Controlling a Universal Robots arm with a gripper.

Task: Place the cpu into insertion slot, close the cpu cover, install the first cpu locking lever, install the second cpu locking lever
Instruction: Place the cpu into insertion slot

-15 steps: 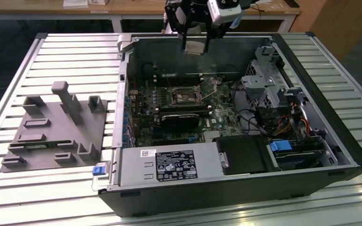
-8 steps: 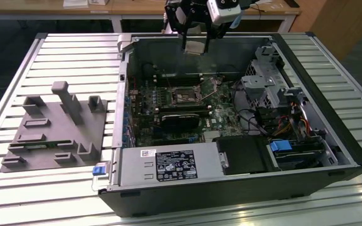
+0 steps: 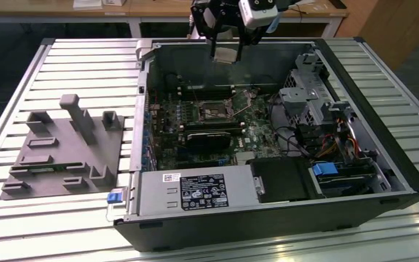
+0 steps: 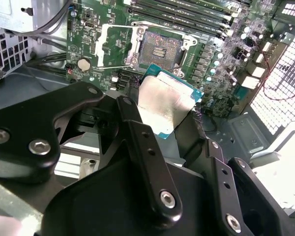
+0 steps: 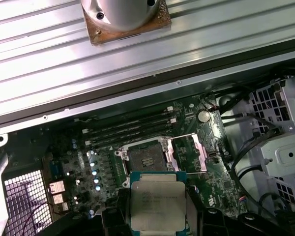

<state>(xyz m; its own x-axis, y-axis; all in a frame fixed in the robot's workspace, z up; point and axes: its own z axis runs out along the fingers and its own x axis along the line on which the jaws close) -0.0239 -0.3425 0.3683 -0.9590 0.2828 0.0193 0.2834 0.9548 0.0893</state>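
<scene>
My gripper (image 3: 226, 50) hangs above the open computer case, near its far wall, shut on the cpu (image 3: 226, 54). In both wrist views the cpu (image 4: 164, 103) (image 5: 157, 199) is a flat square chip with a silver-grey top, pinched at its edges between the black fingers (image 4: 132, 118). The insertion slot (image 3: 213, 113) (image 4: 160, 49) (image 5: 145, 157) lies bare on the green board below, some way from the chip, dark centre showing. The cpu cover (image 4: 113, 46) (image 5: 187, 152) is swung open beside the slot. A thin wire lever (image 4: 103, 68) lies free along the cover's edge.
Long black memory slots (image 5: 128, 125) run beside the socket, and a black block (image 3: 208, 139) sits on its near side. A drive cage with cables (image 3: 311, 101) fills the exterior view's right of the case, a power supply (image 3: 195, 191) the front. A grey fixture plate (image 3: 60, 147) lies on the slatted table.
</scene>
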